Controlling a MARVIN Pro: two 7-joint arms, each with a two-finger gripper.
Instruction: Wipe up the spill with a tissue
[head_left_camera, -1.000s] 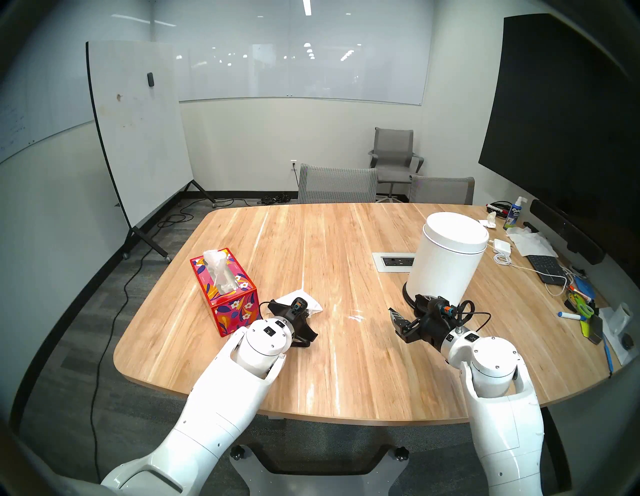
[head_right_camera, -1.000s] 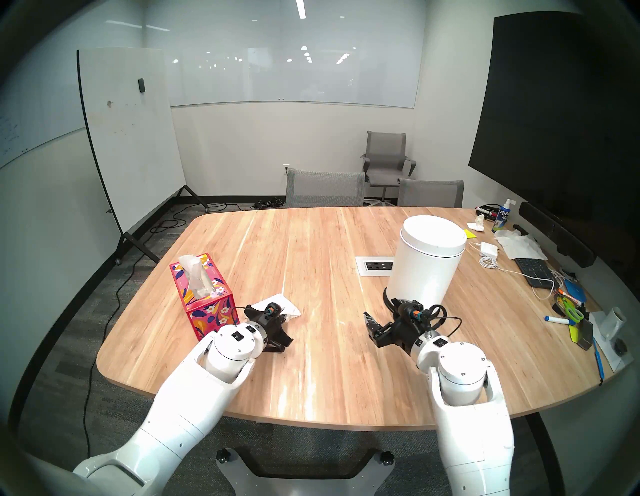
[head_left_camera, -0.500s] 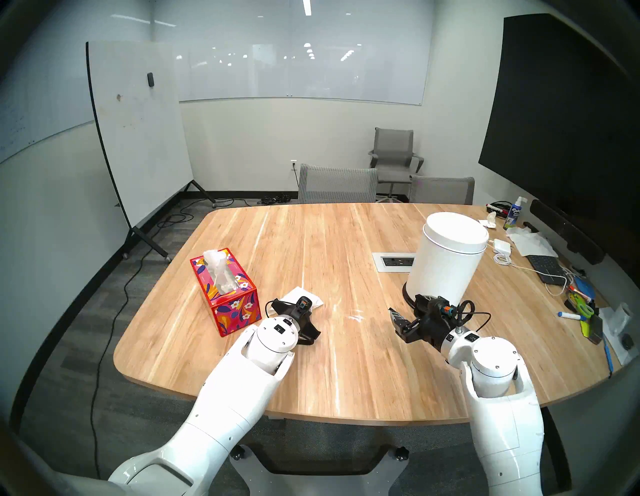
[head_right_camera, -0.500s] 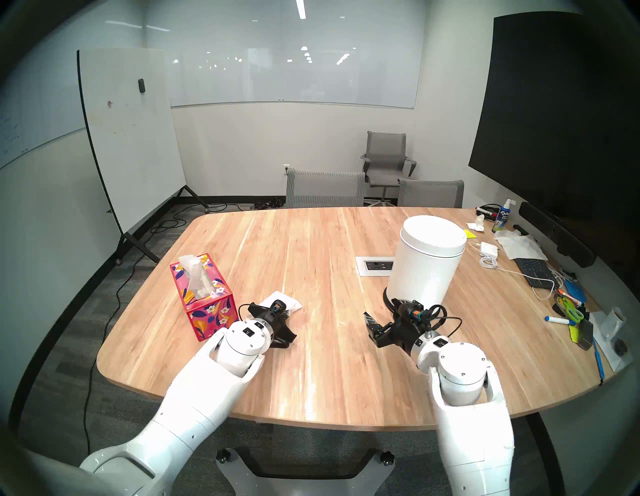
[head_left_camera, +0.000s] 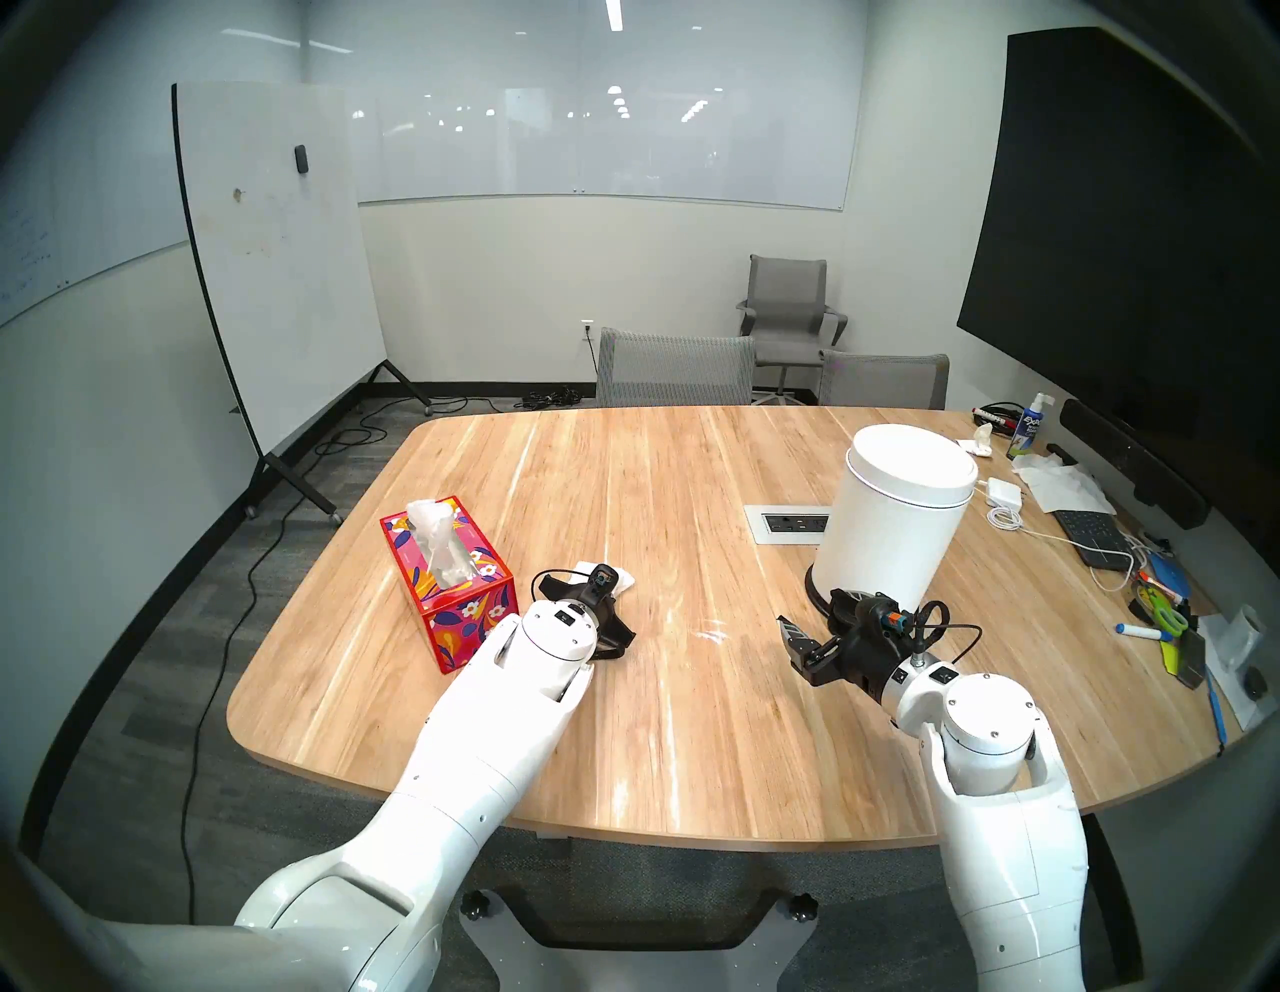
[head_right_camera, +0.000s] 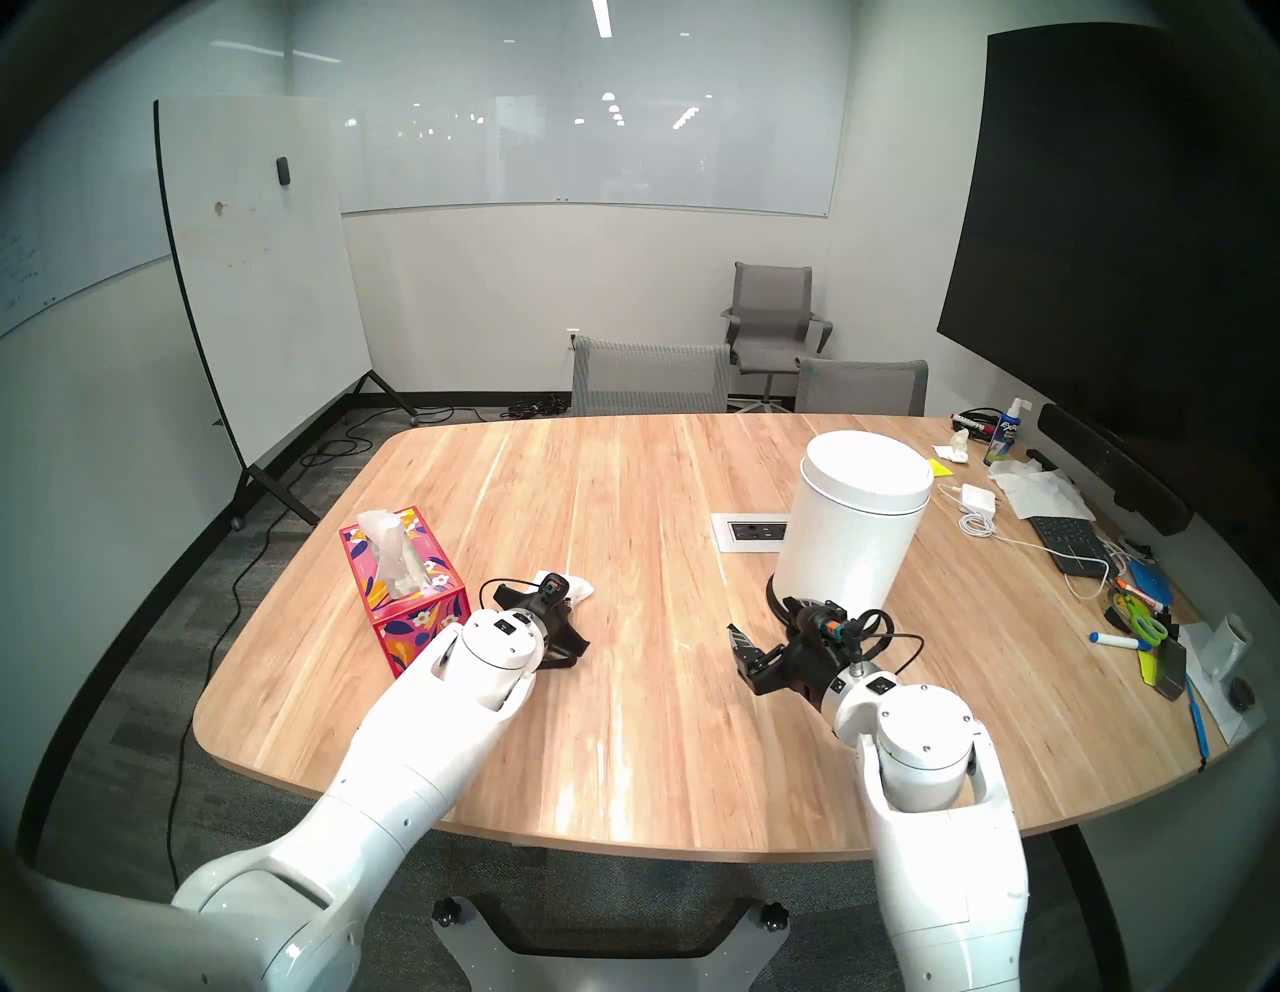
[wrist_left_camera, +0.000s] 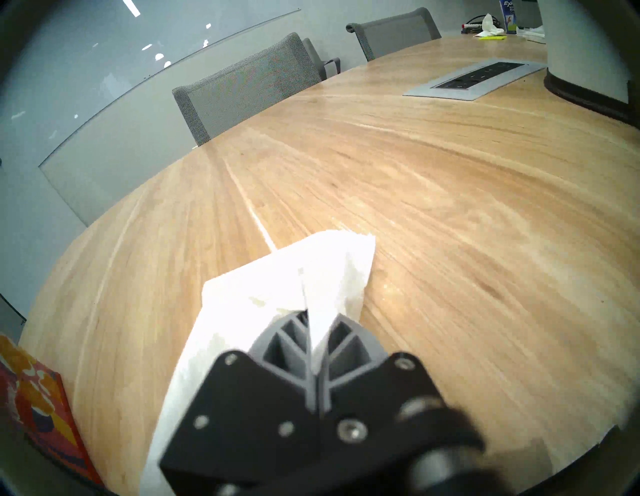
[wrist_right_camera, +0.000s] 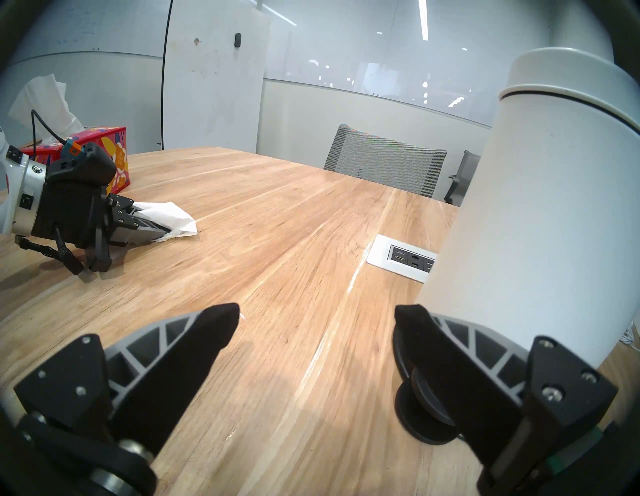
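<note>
The left tool (wrist_left_camera: 313, 332), pinching the tissue (wrist_left_camera: 277, 287), hides its fingertips; the right tool (wrist_right_camera: 317, 325) gapes over the wooden bench (head_left_camera: 692, 485).

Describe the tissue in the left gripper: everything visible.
The tissue is a thin white paper sheet, creased and folded over itself, with a few faint damp-looking marks near the grip. The left gripper is shut on it, a fold pinched between the grey fingers. It lies low against the wooden table, trailing forward from the fingertips and back along the gripper's side. It sits close to the red floral tissue box; whether they touch cannot be told.
</note>
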